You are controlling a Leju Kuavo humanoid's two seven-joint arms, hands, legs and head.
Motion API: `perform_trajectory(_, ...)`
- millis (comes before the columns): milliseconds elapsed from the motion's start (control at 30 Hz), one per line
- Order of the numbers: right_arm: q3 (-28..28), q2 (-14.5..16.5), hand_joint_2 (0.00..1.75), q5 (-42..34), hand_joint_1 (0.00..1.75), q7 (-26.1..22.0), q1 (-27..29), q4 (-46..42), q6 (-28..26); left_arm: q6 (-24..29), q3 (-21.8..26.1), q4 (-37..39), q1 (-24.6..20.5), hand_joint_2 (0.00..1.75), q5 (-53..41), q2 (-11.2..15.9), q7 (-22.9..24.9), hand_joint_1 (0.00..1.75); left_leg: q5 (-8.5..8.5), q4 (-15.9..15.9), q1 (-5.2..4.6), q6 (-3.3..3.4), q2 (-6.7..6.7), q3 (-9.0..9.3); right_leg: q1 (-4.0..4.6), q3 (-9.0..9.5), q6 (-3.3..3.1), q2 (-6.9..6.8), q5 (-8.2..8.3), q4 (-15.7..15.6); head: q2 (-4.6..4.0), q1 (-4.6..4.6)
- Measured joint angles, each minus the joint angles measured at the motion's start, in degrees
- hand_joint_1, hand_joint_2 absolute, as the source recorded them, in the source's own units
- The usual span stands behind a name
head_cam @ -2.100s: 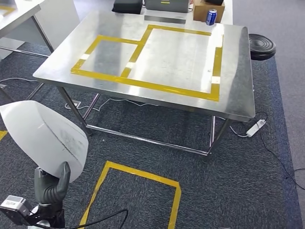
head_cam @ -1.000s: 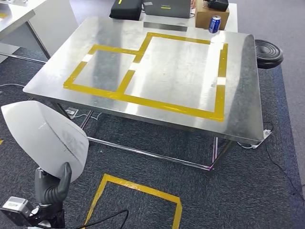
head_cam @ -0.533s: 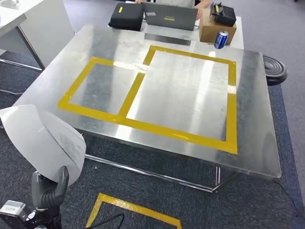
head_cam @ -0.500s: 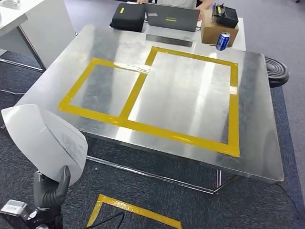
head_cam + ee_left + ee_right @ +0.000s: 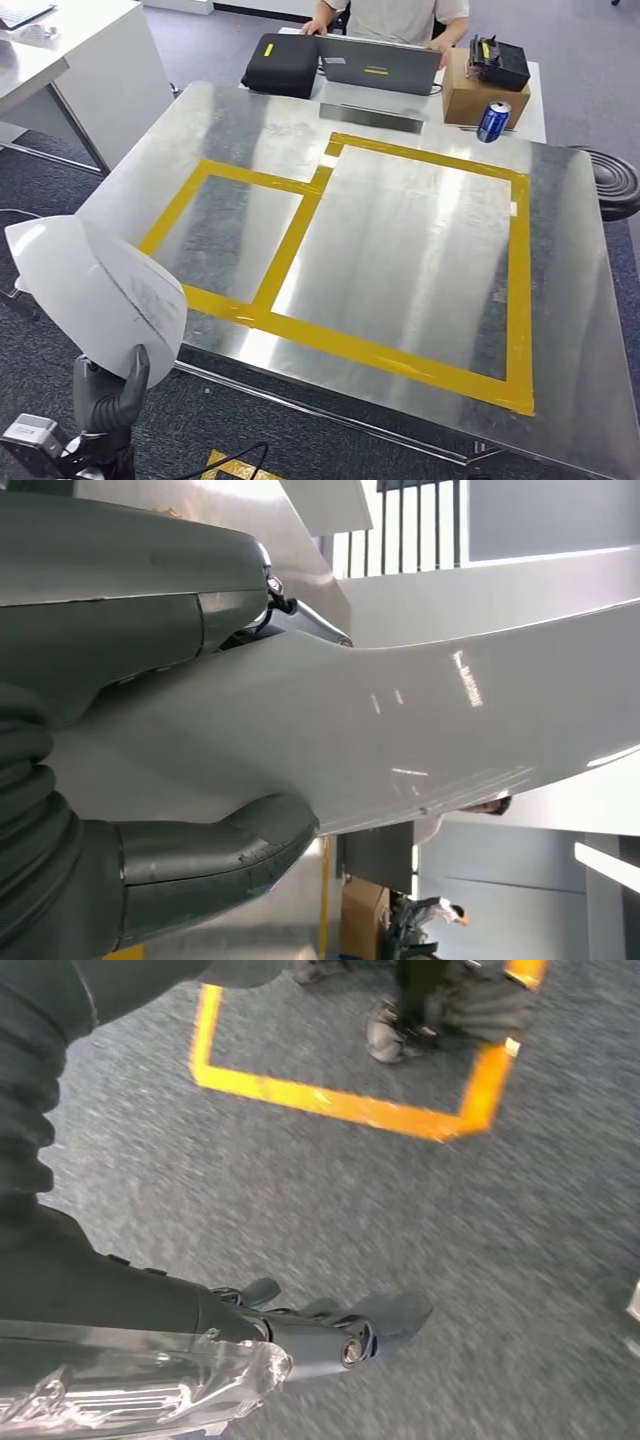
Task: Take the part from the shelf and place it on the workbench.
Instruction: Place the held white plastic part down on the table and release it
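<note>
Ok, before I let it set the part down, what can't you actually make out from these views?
- White part: in the head view its far face is turned away; the left wrist view cuts off the far end.
- Left robot hand: the part hides one of its fingertips in the head view.
- Right robot hand: the right wrist view is motion-blurred, so its fingers are unclear; nothing seems held.
- Workbench: its near right corner runs off the frame.
- Small print on the part: too small to read.

Dark grey carpet (image 5: pixel 45 350), white desk (image 5: pixel 90 60), yellow floor tape (image 5: pixel 332 1100).

The white part (image 5: pixel 98 295) hides one of the left hand's finger (image 5: pixel 113 395) tips.
</note>
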Motion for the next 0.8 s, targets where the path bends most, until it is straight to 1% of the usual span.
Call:
perform_trajectory(33, 0.0, 0.0, 1.75, 0.0, 0.00, 0.0, 0.0, 0.0, 0.0, -0.1, 0.0, 0.0, 0.0, 1.75, 0.0, 0.0, 0.1, 1.75, -1.41, 2.9, 0.10, -0.36, 0.20, -2.26, -0.22, 0.22, -0.02, -0.06, -0.11, -0.4, 0.00, -0.12)
perform_trajectory(67, 0.0, 0.0, 1.75, 0.0, 0.00, -0.1, 0.0, 0.0, 0.0, -0.1, 0.0, 0.0, 0.0, 1.75, 0.0, 0.1, 0.1, 1.75, -3.24, 5.6, 0.28, -0.68, 0.28, -4.53, -0.46, 0.38, 0.01, -0.10, -0.28, -0.6, 0.00, -0.14)
perform_trajectory(100, 0.0, 0.0, 1.75, 0.0, 0.00, -0.1, 0.0, 0.0, 0.0, -0.2, 0.0, 0.0, 0.1, 1.75, 0.0, 0.1, 0.2, 1.75, -4.57, 7.3, 0.47, -0.98, 0.32, -6.43, -0.69, 0.52, 0.10, -0.13, -0.51, -0.7, 0.00, -0.13)
perform_trajectory(133, 0.0, 0.0, 1.75, 0.0, 0.00, -0.1, 0.1, 0.0, 0.0, -0.2, 0.0, 0.0, 0.1, 1.75, 0.0, 0.2, 0.3, 1.75, -4.62, 7.7, 0.68, -1.27, 0.36, -7.72, -0.94, 0.68, 0.26, -0.11, -0.75, -0.7, 0.00, -0.14)
perform_trajectory(167, 0.0, 0.0, 1.75, 0.0, 0.00, -0.1, 0.1, 0.0, 0.0, -0.2, 0.0, 0.0, 0.1, 1.75, 0.0, 0.2, 0.3, 1.75, -3.04, 6.5, 0.93, -1.61, 0.39, -8.23, -1.20, 0.90, 0.49, -0.06, -1.00, -0.7, 0.00, -0.15)
perform_trajectory(200, 0.0, 0.1, 1.75, 0.0, 0.00, -0.1, 0.2, 0.0, 0.1, -0.2, 0.0, 0.0, 0.1, 1.75, 0.0, 0.2, 0.3, 1.75, -0.15, 3.9, 1.20, -2.03, 0.42, -8.02, -1.50, 1.16, 0.80, 0.01, -1.25, -0.6, 0.00, -0.15)
perform_trajectory(233, 0.0, 0.1, 1.75, 0.0, 0.00, -0.1, 0.2, 0.0, 0.1, -0.2, 0.0, 0.0, 0.1, 1.75, 0.0, 0.2, 0.4, 1.75, 3.05, 0.5, 1.52, -2.53, 0.43, -7.54, -1.70, 1.38, 1.22, 0.08, -1.47, -0.6, 0.00, -0.18)
perform_trajectory(267, 0.0, 0.1, 1.75, 0.0, 0.00, -0.1, 0.1, 0.0, 0.1, -0.2, 0.0, 0.0, 0.1, 1.75, 0.0, 0.2, 0.4, 1.75, 5.01, -2.5, 1.72, -2.72, 0.40, -7.08, -1.83, 1.40, 1.70, 0.19, -1.67, -0.3, 0.00, -0.31)
perform_trajectory(300, 0.0, 0.1, 1.75, 0.0, 0.00, -0.1, 0.1, 0.0, 0.1, -0.2, 0.0, 0.0, 0.1, 1.75, 0.0, 0.3, 0.4, 1.75, 6.31, -4.5, 1.82, -2.58, 0.33, -6.82, -1.87, 1.26, 2.18, 0.25, -1.85, -0.2, 0.01, -0.36)
perform_trajectory(333, 0.0, 0.1, 1.75, 0.1, 0.00, -0.1, 0.1, 0.0, 0.1, -0.1, 0.0, 0.0, 0.2, 1.75, -0.1, 0.3, 0.4, 1.75, 6.69, -5.5, 1.80, -2.14, 0.27, -6.84, -1.83, 1.06, 2.61, 0.28, -2.00, -0.1, 0.01, -0.42)
perform_trajectory(367, 0.0, 0.1, 1.75, 0.1, 0.00, 0.0, 0.2, 0.0, 0.1, 0.1, 0.0, 0.0, 0.2, 1.75, -0.2, 0.3, 0.2, 1.75, 6.56, -5.6, 1.66, -1.43, 0.20, -6.91, -1.86, 0.87, 2.95, 0.29, -2.10, -0.1, 0.01, -0.43)
perform_trajectory(400, 0.0, 0.1, 1.75, 0.1, 0.00, 0.0, 0.2, 0.0, 0.1, 0.3, 0.0, 0.0, 0.3, 1.75, -0.3, 0.3, 0.0, 1.75, 7.09, -5.6, 1.65, -0.84, 0.17, -6.90, -1.91, 0.90, 3.29, 0.25, -2.11, -0.3, 0.01, -0.38)
perform_trajectory(433, 0.0, 0.1, 1.75, 0.1, 0.00, -0.1, 0.2, 0.0, 0.1, 0.6, 0.0, 0.0, 0.3, 1.75, -0.4, 0.3, -0.3, 1.75, 7.22, -5.7, 1.67, -0.60, 0.16, -6.83, -1.90, 1.06, 3.41, 0.23, -2.12, -0.6, 0.01, -0.32)
perform_trajectory(467, 0.0, 0.1, 1.75, 0.1, 0.00, -0.1, 0.3, 0.0, 0.1, 0.8, 0.0, 0.0, 0.2, 1.75, -0.4, 0.2, -0.5, 1.75, 7.31, -5.8, 1.71, -0.48, 0.15, -6.73, -1.88, 1.22, 3.17, 0.18, -2.10, -0.9, 0.01, -0.17)
perform_trajectory(500, 0.0, 0.1, 1.75, 0.1, 0.00, -0.1, 0.2, 0.0, 0.1, 1.0, -0.1, 0.0, 0.2, 1.75, -0.4, 0.2, -0.6, 1.75, 7.37, -5.9, 1.74, -0.46, 0.15, -6.62, -1.82, 1.39, 2.70, 0.15, -2.06, -1.1, 0.02, -0.05)
perform_trajectory(533, 0.0, 0.1, 1.75, 0.1, 0.00, -0.1, 0.2, 0.0, 0.1, 1.0, -0.1, 0.0, 0.1, 1.75, -0.3, 0.2, -0.6, 1.75, 7.34, -6.0, 1.68, -0.55, 0.14, -6.55, -1.74, 1.47, 2.07, 0.11, -2.04, -1.2, 0.02, 0.13)
perform_trajectory(567, 0.0, 0.1, 1.75, 0.1, 0.00, -0.1, 0.2, 0.0, 0.1, 1.1, 0.0, 0.0, 0.1, 1.75, -0.3, 0.2, -0.6, 1.75, 7.38, -5.9, 1.62, -0.46, 0.15, -6.53, -1.74, 1.57, 1.61, 0.09, -1.94, -1.2, 0.02, 0.24)
perform_trajectory(600, 0.0, 0.1, 1.75, 0.1, 0.00, -0.1, 0.2, 0.0, 0.1, 1.1, 0.0, 0.0, 0.1, 1.75, -0.2, 0.2, -0.6, 1.75, 7.39, -5.9, 1.55, -0.38, 0.15, -6.53, -1.75, 1.69, 1.48, 0.09, -1.81, -1.3, 0.01, 0.27)
perform_trajectory(633, 0.0, 0.1, 1.75, 0.2, 0.00, -0.1, 0.2, 0.0, 0.1, 1.1, 0.0, 0.0, 0.1, 1.75, -0.2, 0.2, -0.5, 1.75, 7.39, -5.9, 1.49, -0.30, 0.15, -6.54, -1.78, 1.79, 1.57, 0.08, -1.68, -1.3, 0.01, 0.31)
perform_trajectory(667, 0.0, 0.1, 1.75, 0.2, 0.00, -0.1, 0.2, 0.0, 0.1, 1.1, 0.0, 0.0, 0.1, 1.75, -0.2, 0.2, -0.4, 1.75, 7.37, -5.9, 1.43, -0.21, 0.15, -6.55, -1.81, 1.90, 1.80, 0.08, -1.61, -1.3, 0.00, 0.34)
perform_trajectory(700, 0.0, 0.1, 1.75, 0.2, 0.00, -0.1, 0.2, 0.0, 0.1, 1.2, 0.0, 0.0, 0.1, 1.75, -0.3, 0.2, -0.3, 1.75, 7.33, -5.9, 1.37, -0.14, 0.15, -6.55, -1.87, 1.96, 2.17, 0.08, -1.58, -1.4, 0.00, 0.35)
perform_trajectory(800, 0.0, 0.1, 1.75, 0.4, 0.00, -0.1, 0.2, 0.0, 0.1, 2.4, -0.1, 0.0, 0.0, 1.75, -2.0, 0.4, 0.6, 1.75, 7.20, -5.8, 1.21, 0.06, 0.16, -6.55, -2.11, 2.00, 3.79, 0.08, -1.67, -1.5, 0.00, 0.32)
